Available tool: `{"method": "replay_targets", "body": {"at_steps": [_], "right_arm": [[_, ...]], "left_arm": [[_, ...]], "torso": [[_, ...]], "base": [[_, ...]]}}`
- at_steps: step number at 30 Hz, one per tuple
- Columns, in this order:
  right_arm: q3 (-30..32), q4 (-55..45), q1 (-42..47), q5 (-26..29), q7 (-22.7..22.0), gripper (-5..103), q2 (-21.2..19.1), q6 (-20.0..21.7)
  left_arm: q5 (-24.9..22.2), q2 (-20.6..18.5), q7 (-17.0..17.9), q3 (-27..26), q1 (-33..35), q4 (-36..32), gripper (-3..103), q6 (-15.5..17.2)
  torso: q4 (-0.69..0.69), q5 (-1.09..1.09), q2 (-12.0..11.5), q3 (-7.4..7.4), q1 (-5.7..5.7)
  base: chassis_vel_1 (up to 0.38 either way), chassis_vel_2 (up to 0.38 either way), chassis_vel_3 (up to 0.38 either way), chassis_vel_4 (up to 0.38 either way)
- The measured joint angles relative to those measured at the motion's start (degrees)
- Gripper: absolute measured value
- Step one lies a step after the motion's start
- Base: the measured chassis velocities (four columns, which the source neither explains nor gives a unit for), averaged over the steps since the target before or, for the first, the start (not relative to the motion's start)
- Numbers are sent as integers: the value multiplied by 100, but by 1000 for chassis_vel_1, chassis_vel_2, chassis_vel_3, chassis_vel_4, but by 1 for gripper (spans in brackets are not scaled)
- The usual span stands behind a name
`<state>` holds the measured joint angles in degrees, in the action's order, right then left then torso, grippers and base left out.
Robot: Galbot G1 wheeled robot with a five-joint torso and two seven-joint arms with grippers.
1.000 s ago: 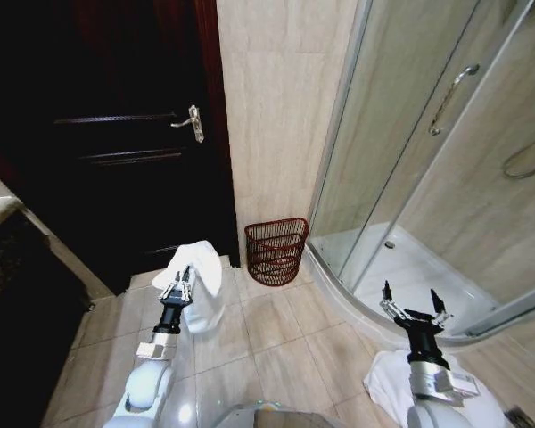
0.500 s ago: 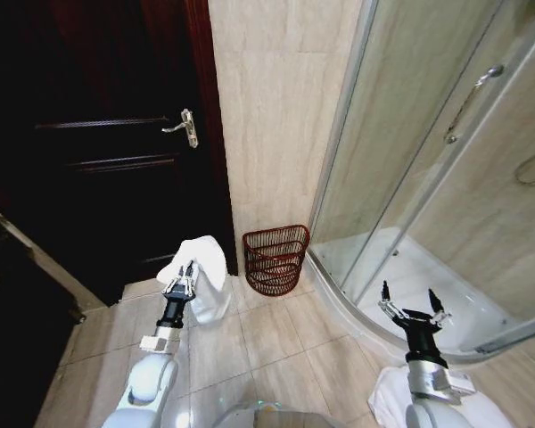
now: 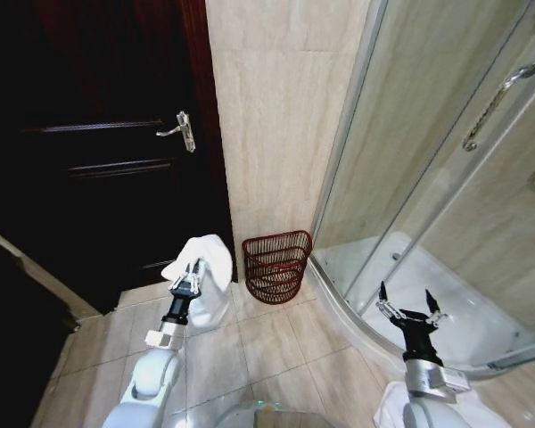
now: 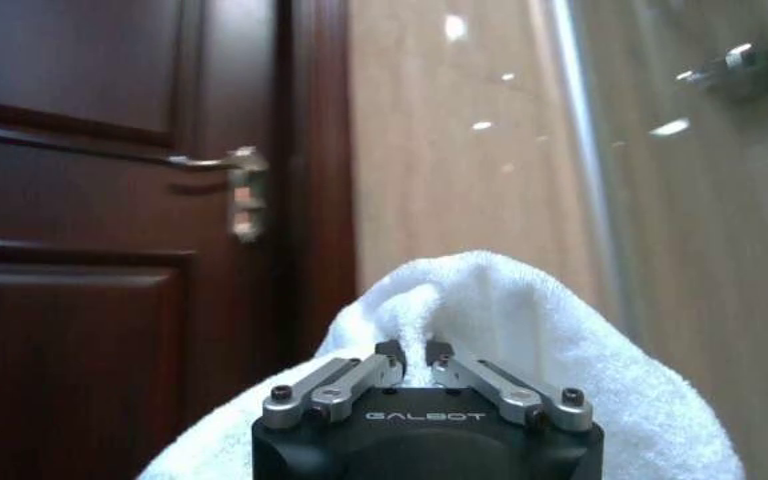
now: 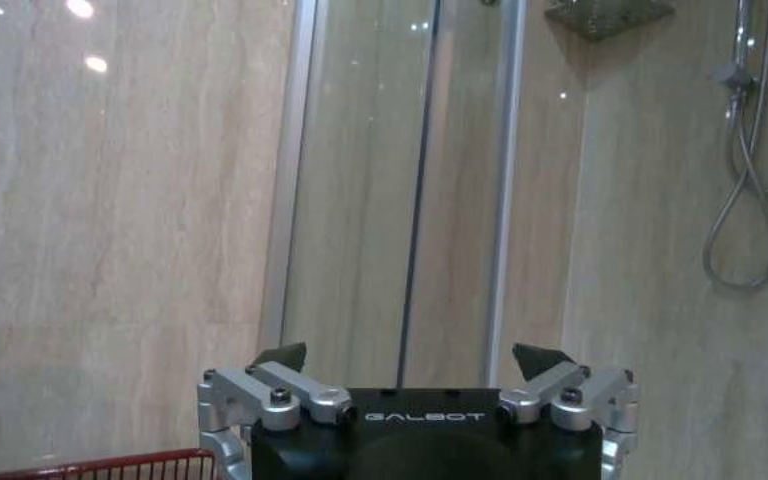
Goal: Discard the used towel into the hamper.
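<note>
One towel [image 3: 203, 272] hangs clenched in my left end effector [image 3: 190, 279], just beside the hamper [image 3: 275, 266] on its door side. I should carry it above the rim before letting go. My right end effector [image 3: 405, 312] waits released by the shower.

My left hand [image 3: 193, 275] is clamped on a white towel [image 3: 205, 283] at about seven o'clock, held above the tiled floor [image 3: 276, 343]. The hamper [image 3: 275, 266] stands just beside it toward three o'clock, against the wall. My right hand [image 3: 406, 312] hangs spread wide at four o'clock.
</note>
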<state>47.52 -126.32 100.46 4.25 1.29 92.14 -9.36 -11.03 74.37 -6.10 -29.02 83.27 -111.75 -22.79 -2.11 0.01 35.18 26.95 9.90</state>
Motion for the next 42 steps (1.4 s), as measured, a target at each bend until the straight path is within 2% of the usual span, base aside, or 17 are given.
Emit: {"method": "replay_targets", "body": {"at_steps": [1, 2, 4, 6, 7, 9, 10, 12, 13, 19, 24, 28, 29, 34, 39, 40, 42], "right_arm": [[0, 14, -38, -34, 0, 100, 0, 20], [0, 14, -38, -34, 0, 100, 0, 20], [22, 14, -114, -120, 0, 100, 0, 94], [40, -35, -120, -159, -2, 100, 0, 142], [40, -35, -120, -159, -2, 100, 0, 142], [78, -108, -109, -232, -16, 100, -1, 146], [78, -108, -109, -232, -16, 100, -1, 146], [108, -195, -82, -303, -32, 100, 0, 126], [108, -195, -82, -303, -32, 100, 0, 126], [143, -460, -145, -390, -58, 100, 0, 235], [165, -462, -259, -408, -72, 100, 0, 292], [170, -282, -265, -408, -76, 100, 0, 251], [170, -282, -265, -408, -76, 100, 0, 251], [176, -144, -246, -340, -76, 100, 0, 166], [217, -164, -265, -231, -80, 100, -1, 170], [222, -177, -264, -208, -81, 100, 0, 171], [230, -190, -245, -147, -88, 100, 0, 166]], "left_arm": [[0, -29, -11, 136, -206, -24, 6, 175], [0, -29, -11, 136, -206, -24, 6, 175], [-5, -133, 26, 624, -834, 39, 6, 600], [-6, -210, 150, 1011, -1500, 292, 6, 827], [-6, -210, 150, 1011, -1500, 292, 6, 827], [-23, -252, 280, 1563, -2450, 821, 6, 961], [-23, -252, 280, 1563, -2450, 821, 6, 961], [-115, -252, 333, 2016, -3185, 1349, 6, 985], [-115, -252, 333, 2016, -3185, 1349, 6, 985], [-557, -23, 348, 2847, -4916, 2812, 6, 871], [-748, 134, 327, 3133, -5623, 3503, 6, 782], [-831, 443, 243, 3422, -6390, 4566, 6, 595], [-831, 443, 243, 3422, -6390, 4566, 6, 595], [-651, 875, 43, 3564, -6545, 5673, 6, 197], [-412, 1027, 51, 3612, -6279, 6036, 6, 271], [-305, 1056, 95, 3617, -6245, 6126, 3, 296], [181, 1222, 216, 3576, -6234, 6540, 12, 299]], "torso": [[0, 0, 1, 0, 0], [0, 0, 1, 0, 0], [0, 0, 2, 1, 0], [1, -1, 2, 2, 0], [1, -1, 2, 2, 0], [2, -1, 2, 3, 1], [2, -1, 2, 3, 1], [3, 1, 2, 3, 2], [3, 1, 2, 3, 2], [2, 0, 4, 5, 3], [1, 2, 4, 4, 3], [1, 2, 6, 4, 3], [1, 2, 6, 4, 3], [2, 1, 6, 4, 3], [1, -1, 6, 5, 3], [0, 0, 6, 4, 3], [0, 0, 6, 4, 3]], "base": [[0, 0, 0, 0], [0, 0, 0, 0], [0, 0, 0, 0], [0, 0, 0, 0], [0, 0, 0, 0], [0, 0, 0, 0], [0, 0, 0, 0], [0, 0, 0, 0], [0, 0, 0, 0], [0, 0, 0, 0], [0, 0, 0, 0], [0, 0, 0, 0], [0, 0, 0, 0], [0, 0, 0, 0], [0, 0, 0, 0], [0, 0, 0, 0], [0, 0, 0, 0]]}}
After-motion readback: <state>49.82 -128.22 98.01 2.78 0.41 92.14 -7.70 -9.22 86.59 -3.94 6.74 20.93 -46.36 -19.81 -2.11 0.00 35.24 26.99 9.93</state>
